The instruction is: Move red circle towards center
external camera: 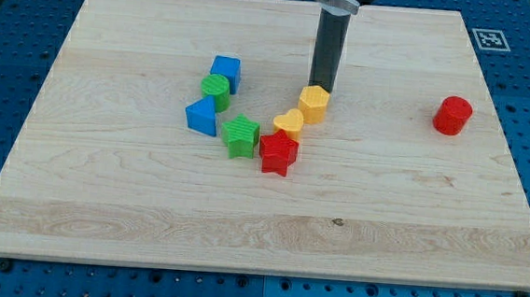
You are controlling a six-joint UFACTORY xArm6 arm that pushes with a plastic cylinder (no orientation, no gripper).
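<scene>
A: Where is my tip (322,85) sitting?

B: It is standing at the top edge of the yellow hexagon block (314,104), seemingly touching it, near the middle of the tabletop (101,212). There is no pincer on this arm, only the dark rod, so there are no jaws to report as apart or together.

A: And what is lying around it?

B: A yellow heart (288,123) is sitting just below-left of the hexagon, touching a red star (278,154). A green star (241,136) is sitting just left of that. Further left, a blue cube (224,73), a green cylinder (216,91) and a blue triangle (202,116) are clustering closely.

A: The red circle?

B: The red circle (452,116) is standing alone, well apart at the view's right; it is looking like a short ribbed cylinder, bright red.

A: Anything hidden?

B: The rod's upper end is being cut off at the view's top.
</scene>
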